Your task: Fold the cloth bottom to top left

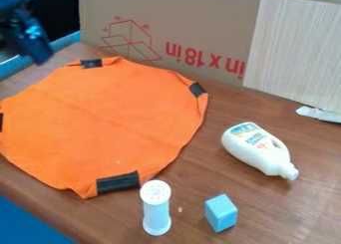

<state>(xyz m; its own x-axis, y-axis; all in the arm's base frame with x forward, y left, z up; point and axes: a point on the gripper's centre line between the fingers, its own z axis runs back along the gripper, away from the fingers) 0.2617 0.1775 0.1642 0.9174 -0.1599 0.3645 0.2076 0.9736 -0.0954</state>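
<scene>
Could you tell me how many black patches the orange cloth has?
4 on the orange cloth: a top patch, an upper-right patch, a bottom patch, and a left patch cut off by the view's edge. The cloth runs out of view there, so more may be hidden.

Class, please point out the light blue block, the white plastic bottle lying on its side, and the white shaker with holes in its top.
Light blue block (pixel 221 213): camera view, on its side face.
White plastic bottle (pixel 255 147): camera view, on its body.
White shaker (pixel 156 212): camera view, on its side.
</scene>
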